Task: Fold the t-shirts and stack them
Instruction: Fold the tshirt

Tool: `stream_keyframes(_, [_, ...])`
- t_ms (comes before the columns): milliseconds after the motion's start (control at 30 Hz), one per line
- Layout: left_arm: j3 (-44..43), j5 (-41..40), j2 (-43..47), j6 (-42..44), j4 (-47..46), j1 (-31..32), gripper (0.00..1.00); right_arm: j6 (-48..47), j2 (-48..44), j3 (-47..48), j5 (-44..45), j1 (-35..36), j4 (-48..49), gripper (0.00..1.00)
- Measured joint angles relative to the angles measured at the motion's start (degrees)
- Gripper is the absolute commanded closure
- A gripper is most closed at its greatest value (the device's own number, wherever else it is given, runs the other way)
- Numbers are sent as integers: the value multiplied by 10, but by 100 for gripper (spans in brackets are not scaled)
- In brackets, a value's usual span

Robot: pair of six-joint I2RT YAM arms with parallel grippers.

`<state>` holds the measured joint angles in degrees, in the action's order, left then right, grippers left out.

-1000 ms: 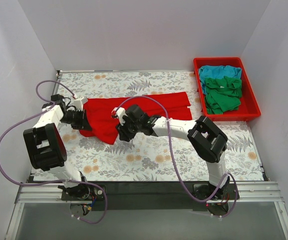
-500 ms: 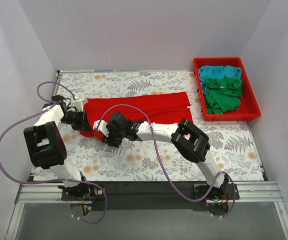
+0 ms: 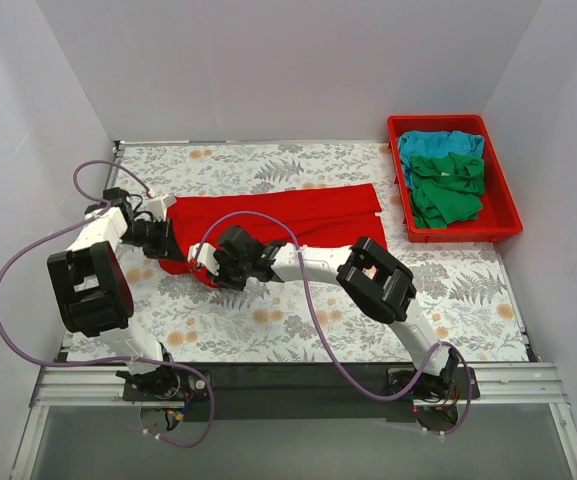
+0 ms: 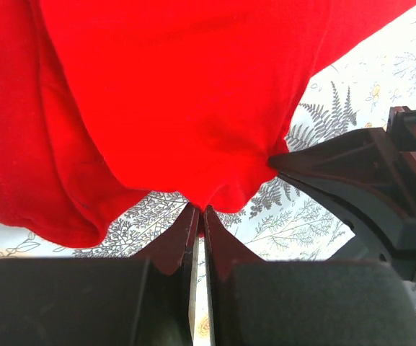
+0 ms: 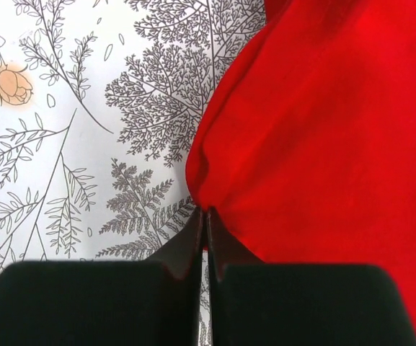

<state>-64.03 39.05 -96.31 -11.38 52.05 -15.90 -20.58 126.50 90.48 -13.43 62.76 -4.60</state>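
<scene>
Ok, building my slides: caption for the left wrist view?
Left tool shut on a bunched edge of the red t-shirt over the floral-print table.

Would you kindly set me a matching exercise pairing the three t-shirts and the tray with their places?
Things: 1 bright red cloth t-shirt; 2 dark green cloth t-shirt; 3 turquoise cloth t-shirt; 4 rigid red plastic tray.
Places: A tray's far end; B far right corner of the floral table; C spread across the table's middle; D tray's near end.
Pairs: 1-C, 2-D, 3-A, 4-B.
</scene>
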Motion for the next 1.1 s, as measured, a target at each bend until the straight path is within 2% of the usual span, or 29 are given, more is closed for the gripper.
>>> stream_keyframes(233, [-64,19,-12,-5,20,1,100,-24,2,22,7,-12,-31,99])
stream_keyframes(467, [-148,41,-51,-28,18,11,100,-73,2,94,19,-61,-61,99])
stream_keyframes(700, [-217,49,-130,-88,-42,19,100,-123,27,212,43,-115,-71,99])
stream_keyframes(867, [-248,50,-181,-130,-83,22,100,-156,85,285,56,-140,-71,99])
stream_keyframes(1100, [-279,53,-222,-169,-128,27,100,-179,142,297,66,-152,-73,99])
